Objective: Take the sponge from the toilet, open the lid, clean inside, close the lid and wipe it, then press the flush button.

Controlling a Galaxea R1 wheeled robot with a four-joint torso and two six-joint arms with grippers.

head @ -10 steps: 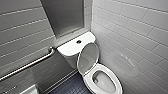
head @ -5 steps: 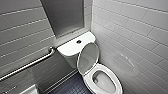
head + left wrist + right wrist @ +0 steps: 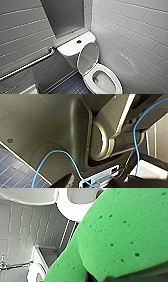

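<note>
The sponge (image 3: 125,235) sits so close in front of the right tool that the frame cuts it off on several sides. It also covers the tool's grip, so whether it is clamped cannot be told. Past the sponge from the tool, white toilet curves (image 3: 72,211) are blurred and cropped; ring or bowl is unclear. In the head view the seat ring (image 3: 99,67) and grab bar (image 3: 30,64) run off the edges, and the flush button (image 3: 79,41) is too small for detail.

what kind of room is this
Most likely a toilet cubicle, perhaps an accessible one: a white toilet with its lid raised, tiled walls, and a metal grab bar on one wall.
</note>
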